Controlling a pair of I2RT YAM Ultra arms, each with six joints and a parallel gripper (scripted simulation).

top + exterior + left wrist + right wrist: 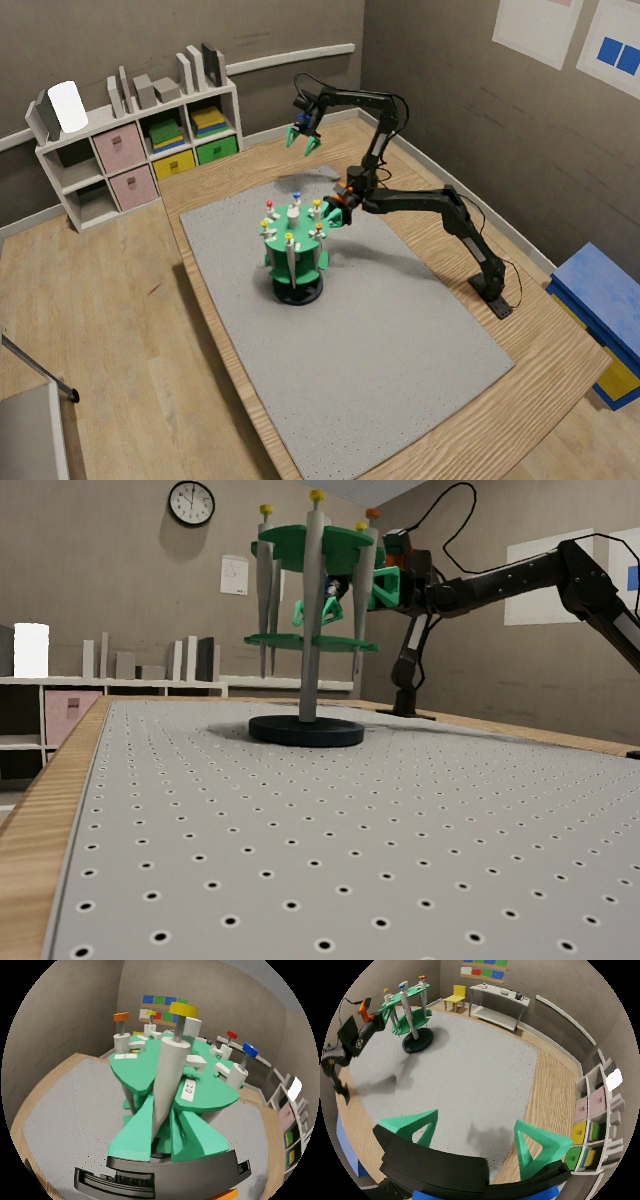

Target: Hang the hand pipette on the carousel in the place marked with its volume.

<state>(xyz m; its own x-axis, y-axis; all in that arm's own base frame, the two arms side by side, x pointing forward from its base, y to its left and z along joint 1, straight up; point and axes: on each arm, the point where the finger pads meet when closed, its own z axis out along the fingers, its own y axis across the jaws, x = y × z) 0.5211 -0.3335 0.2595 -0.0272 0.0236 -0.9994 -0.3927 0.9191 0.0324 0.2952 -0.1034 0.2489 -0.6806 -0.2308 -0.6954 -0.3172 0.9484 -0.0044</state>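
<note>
A white pipette with a yellow button stands nearly upright at the edge of the green carousel, beside a label that seems to read 20. Its finger hook points over the top disc; whether its tip is behind the rail cannot be told. The print on its button is not readable. My left gripper is shut on this pipette's body below the top disc. My right gripper is open and empty, high above the mat's far end.
Other pipettes hang around the carousel, with orange, blue and red buttons, and more yellow ones. The carousel's black round base stands on the grey perforated mat. The left arm reaches in from the table's wall side.
</note>
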